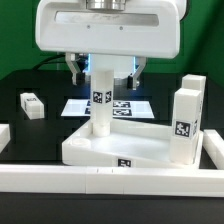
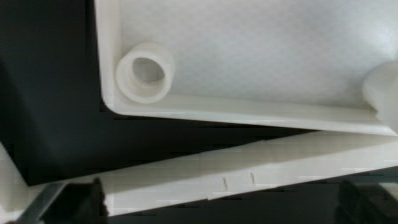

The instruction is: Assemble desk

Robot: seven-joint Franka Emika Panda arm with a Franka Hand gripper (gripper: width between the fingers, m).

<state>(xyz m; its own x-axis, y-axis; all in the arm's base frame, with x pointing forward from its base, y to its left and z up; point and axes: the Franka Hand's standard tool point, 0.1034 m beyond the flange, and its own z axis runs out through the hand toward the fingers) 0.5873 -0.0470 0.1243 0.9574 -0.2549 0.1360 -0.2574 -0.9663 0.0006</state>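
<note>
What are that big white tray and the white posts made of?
The tabletop looks like moulded white plastic: smooth, matte, rounded rim. The legs seem the same plastic, with paper-like black-and-white tags. I can't be sure from looks alone.

My large white rimmed plastic tabletop point(image 1: 100, 150) looks smooth, faintly glossy; the black table surface point(image 1: 30, 135) beneath looks matt.

The black flat table point(image 1: 30, 135) carries a large white plastic rectangular tray-like tabletop point(image 1: 125, 148) directly below the fingers point(image 1: 74, 68). Behind them lies the thin white marker board point(image 1: 128, 107). A small white block leg point(image 1: 33, 104) lies well off to one side; a long white border rail point(image 1: 100, 180) runs along the table's near edge.
</note>
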